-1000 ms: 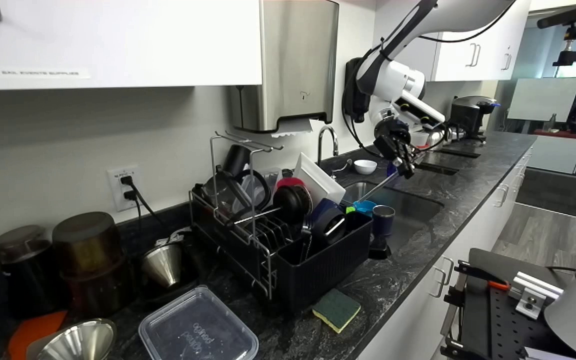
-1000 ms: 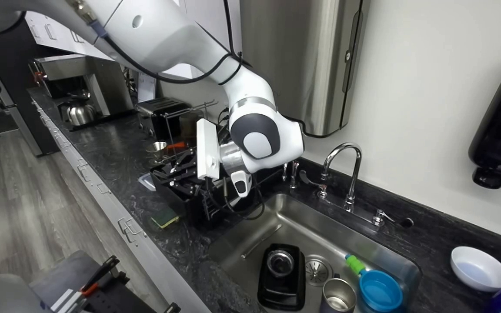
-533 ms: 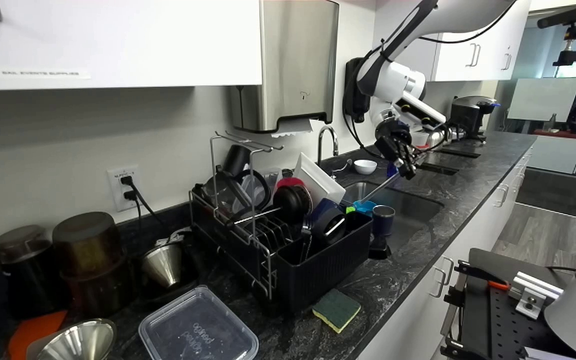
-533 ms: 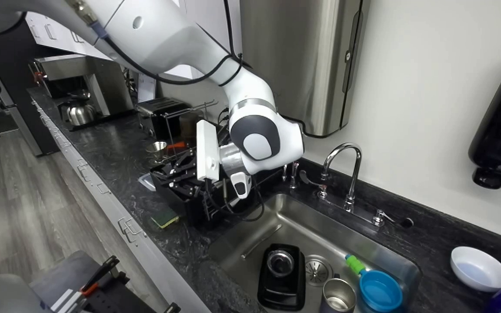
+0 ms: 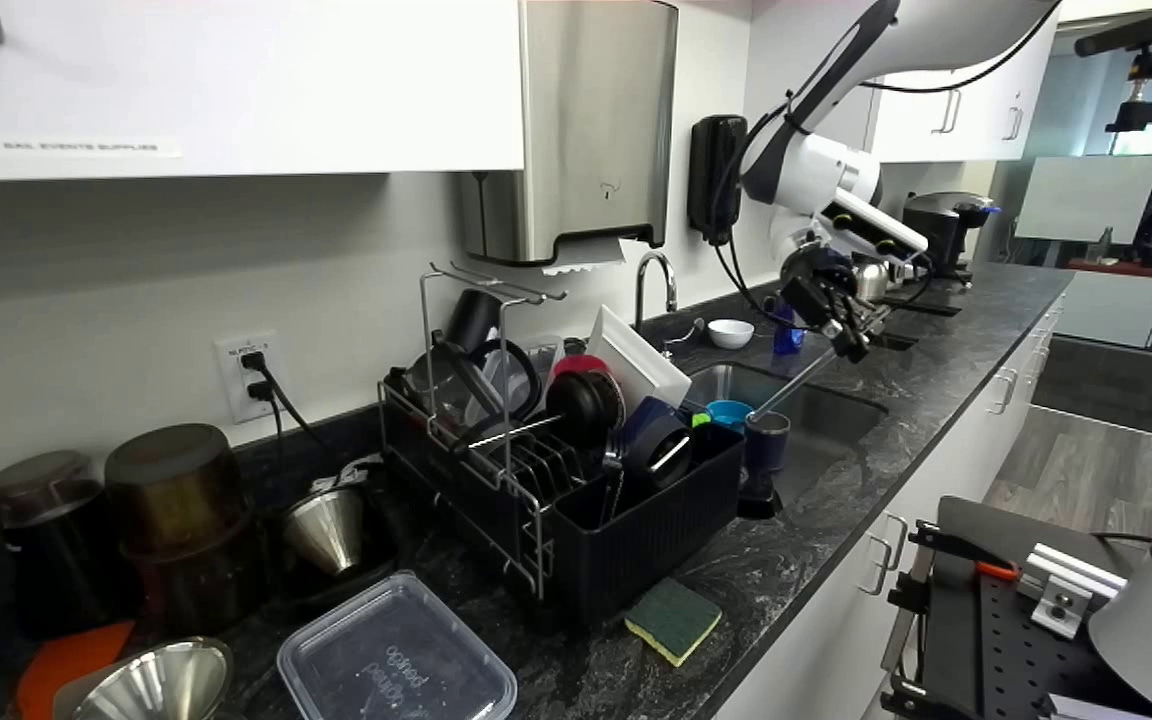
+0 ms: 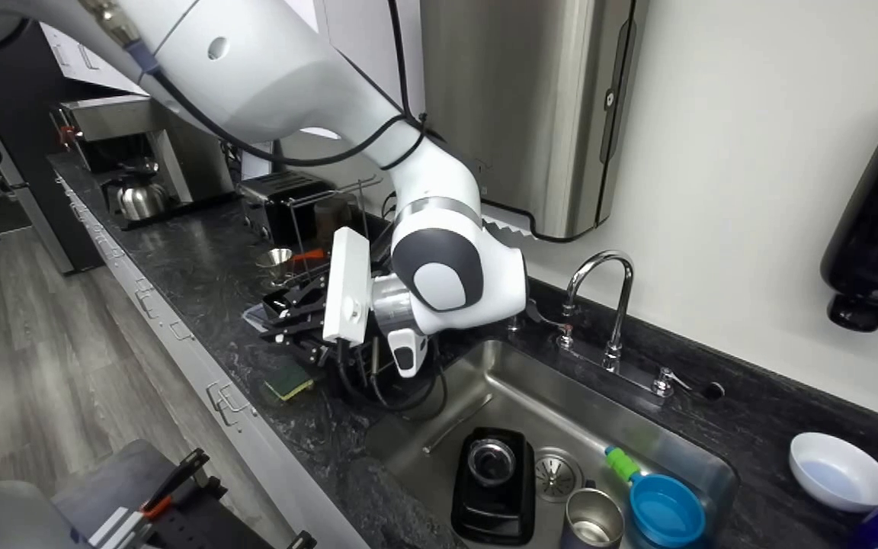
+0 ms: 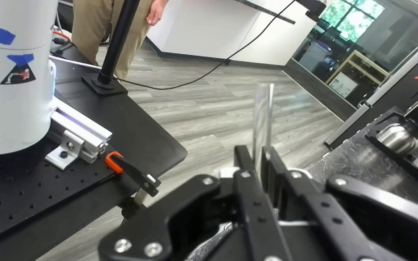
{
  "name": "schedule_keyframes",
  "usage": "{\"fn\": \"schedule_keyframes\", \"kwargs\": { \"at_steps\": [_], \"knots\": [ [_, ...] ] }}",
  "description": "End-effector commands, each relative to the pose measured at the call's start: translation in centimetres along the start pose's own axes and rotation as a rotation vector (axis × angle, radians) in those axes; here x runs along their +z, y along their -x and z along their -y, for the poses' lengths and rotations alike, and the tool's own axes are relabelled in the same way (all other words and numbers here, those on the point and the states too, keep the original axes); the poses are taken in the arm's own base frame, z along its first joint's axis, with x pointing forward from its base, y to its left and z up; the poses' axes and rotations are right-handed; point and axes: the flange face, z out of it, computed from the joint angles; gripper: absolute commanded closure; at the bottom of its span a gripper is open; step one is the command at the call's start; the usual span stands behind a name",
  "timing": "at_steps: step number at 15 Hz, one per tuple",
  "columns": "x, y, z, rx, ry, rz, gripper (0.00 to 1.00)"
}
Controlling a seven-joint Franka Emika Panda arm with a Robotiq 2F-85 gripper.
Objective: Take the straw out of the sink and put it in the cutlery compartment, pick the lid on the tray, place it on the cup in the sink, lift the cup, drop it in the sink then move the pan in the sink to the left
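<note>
In an exterior view you've got your gripper [image 5: 849,350] up in the air, pinching a clear straw [image 5: 796,384]. The straw hangs at a slant, low end toward the dish rack [image 5: 436,478]. From here that end lines up with the rim of the dark cup [image 5: 764,455] in the sink [image 5: 831,428], but I can't tell how close they really are. The black bin [image 5: 676,525] runs along the side of the rack, with a green and yellow sponge [image 5: 673,615] just beside it.

Also in an exterior view, your gripper's too tucked away to make out the straw, but you get a good look into the sink. A thin see-through stick [image 6: 458,423] lies on its floor, near a black tray [image 6: 494,515] with a small round shiny piece [image 6: 491,460] on it. Can't tell if that's your lid. The drain [image 6: 557,474] is between the tray and the blue pan [image 6: 668,509] with the green handle. Your cup stands upright, just beside the pan.

In the wrist view the two black fingers [image 7: 243,157] are nearly together with the straw squeezed between them, poking out past the tips. Behind it you've got grey wood-look floor [image 7: 194,119]. On the left are your white robot base [image 7: 13,108], an orange and black clamp [image 7: 136,174] and somebody's tan pants [image 7: 96,36]; on the right, a metal coffee pot [image 7: 397,139].
</note>
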Motion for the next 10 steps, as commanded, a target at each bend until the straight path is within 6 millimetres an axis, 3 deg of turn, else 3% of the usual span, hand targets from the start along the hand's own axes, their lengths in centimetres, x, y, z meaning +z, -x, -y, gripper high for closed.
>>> {"fn": "schedule_keyframes", "kwargs": {
  "at_steps": [1, 5, 10],
  "knots": [
    [0.7, 2.5, -0.2, -0.003, -0.058, 0.01, 0.97],
    [1.2, 4.8, 0.9, -0.013, -0.099, 0.028, 0.97],
    [2.0, 6.6, 3.9, -0.018, -0.148, 0.044, 0.97]
  ]
}}
